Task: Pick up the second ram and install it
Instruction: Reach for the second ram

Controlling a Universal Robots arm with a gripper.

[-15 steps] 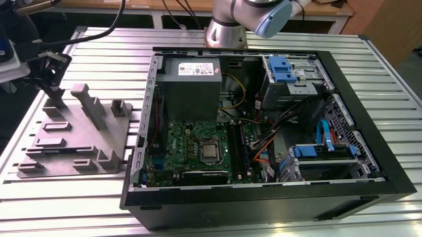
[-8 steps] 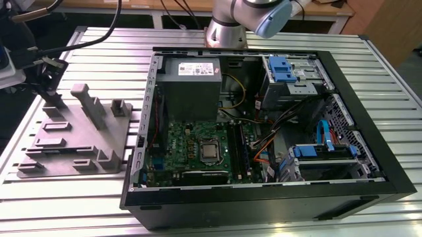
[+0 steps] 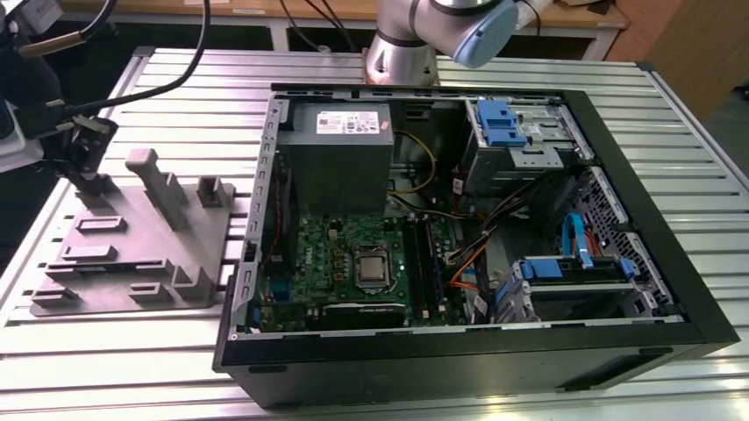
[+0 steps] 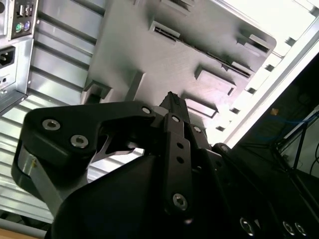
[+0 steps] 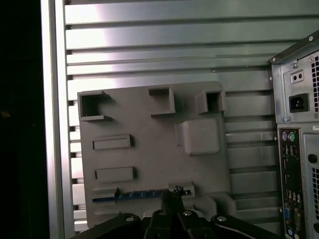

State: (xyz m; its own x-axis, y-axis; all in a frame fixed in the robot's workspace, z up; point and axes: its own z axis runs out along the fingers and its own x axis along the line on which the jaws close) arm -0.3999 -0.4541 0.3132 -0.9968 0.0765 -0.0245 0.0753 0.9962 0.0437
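Noted black gripper [image 4: 172, 99], fingers [image 4: 175, 144] drawn together into one narrow tip. Taking gripper's reach as 12 o'clock: logged grey holder tray [image 4: 139, 40] at 12, contact with tip not resolvable; computer case rear panel [image 4: 15, 50] at 10; dark cables [image 4: 294, 139] at 3. Recorded ribbed metal table [image 4: 55, 64] beneath tray.

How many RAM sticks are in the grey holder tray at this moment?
1: the second ram stands on edge in a slot of the grey holder tray, right by the hand. The hand may hide more.
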